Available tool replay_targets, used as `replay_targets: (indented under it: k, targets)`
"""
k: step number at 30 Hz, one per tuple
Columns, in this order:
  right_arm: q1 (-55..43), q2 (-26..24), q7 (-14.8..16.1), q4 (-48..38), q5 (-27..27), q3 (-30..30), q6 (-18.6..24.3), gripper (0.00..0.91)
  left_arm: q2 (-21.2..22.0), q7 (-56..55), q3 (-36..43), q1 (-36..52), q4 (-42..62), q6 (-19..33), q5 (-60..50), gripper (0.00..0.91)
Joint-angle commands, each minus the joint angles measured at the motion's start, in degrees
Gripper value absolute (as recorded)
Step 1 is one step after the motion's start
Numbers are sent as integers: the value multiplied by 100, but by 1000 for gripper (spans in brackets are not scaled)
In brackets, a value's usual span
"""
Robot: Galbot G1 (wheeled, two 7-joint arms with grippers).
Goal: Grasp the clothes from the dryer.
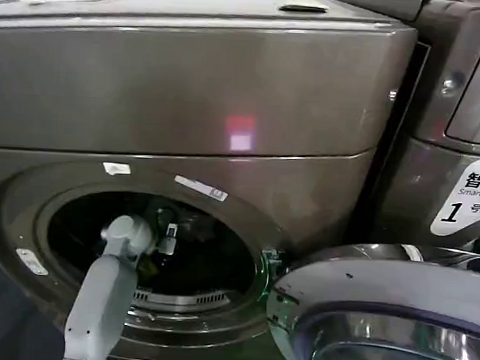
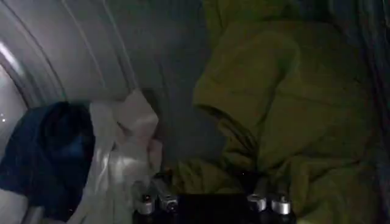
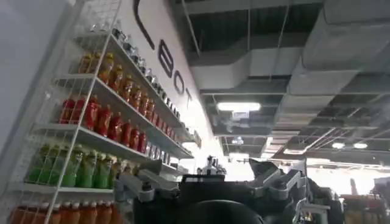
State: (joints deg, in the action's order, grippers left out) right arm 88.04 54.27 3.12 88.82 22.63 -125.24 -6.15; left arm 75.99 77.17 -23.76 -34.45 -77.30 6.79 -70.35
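The dryer (image 1: 187,106), a bronze-grey machine, stands with its round porthole (image 1: 153,244) open and its door (image 1: 385,314) swung out to the robot's right. The left arm (image 1: 107,294) reaches up from below and passes through the porthole, so that the left gripper (image 1: 167,239) sits inside the dark drum. In the left wrist view the left gripper (image 2: 210,204) hangs close over the clothes (image 2: 183,122), which lie in a heap against the ribbed metal wall of the drum (image 2: 73,49). The heap comprises a yellow-green garment (image 2: 286,103) taking up most of one side, a white-grey garment (image 2: 122,146) beside it, and a dark navy blue garment (image 2: 49,152) against the white-grey one on its far side. The fingers (image 2: 159,190) of the left gripper are spread, with the yellow-green fabric lying in the gap between them; one finger sits at the seam where the white-grey garment meets the yellow-green one, and the other rests low against the yellow-green fabric. Whether they actually press on the cloth cannot be told. The right gripper (image 3: 210,185) is held away from the dryer, pointing up towards a ceiling and a rack of bottles (image 3: 91,134); its fingers (image 3: 137,185) stand apart and hold nothing. A second, similar machine (image 1: 458,118) stands just beside the dryer on the robot's right.
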Motion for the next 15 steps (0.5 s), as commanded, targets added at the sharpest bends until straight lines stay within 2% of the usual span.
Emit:
replay_targets:
  k: [1, 15]
  targets:
    - [14, -17, -2, -29, -72, -18, 13, 907, 48, 13, 28, 19, 71, 24, 124, 0]
    - [-12, 13, -16, -11, -74, 27, 22, 907, 100, 3, -45, 99, -77, -173, 346, 0]
